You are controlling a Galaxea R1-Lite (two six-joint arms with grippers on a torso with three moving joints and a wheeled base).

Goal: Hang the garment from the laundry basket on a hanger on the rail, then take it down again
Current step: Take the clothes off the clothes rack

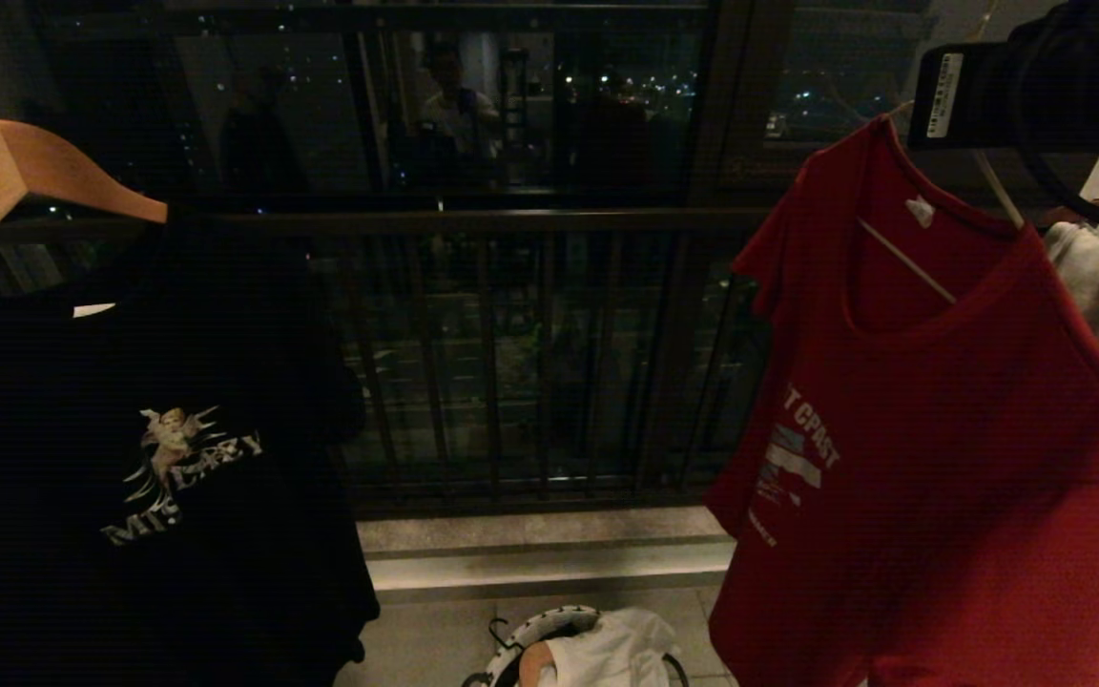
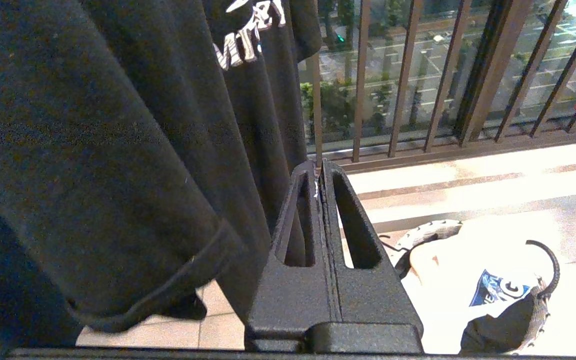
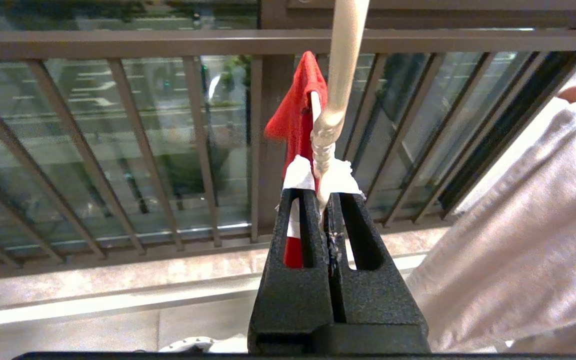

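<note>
thin white wire of the hanger sits pinched in my right jaws at its stiff twisted neck (best hold); the garment hangs soft, light.

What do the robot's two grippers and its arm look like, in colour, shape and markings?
The left gripper and the right gripper each have two matte black, grainy fingers, wedge-shaped, each with a long slot. The right arm is black, with a white printed label and a black cable.
</note>
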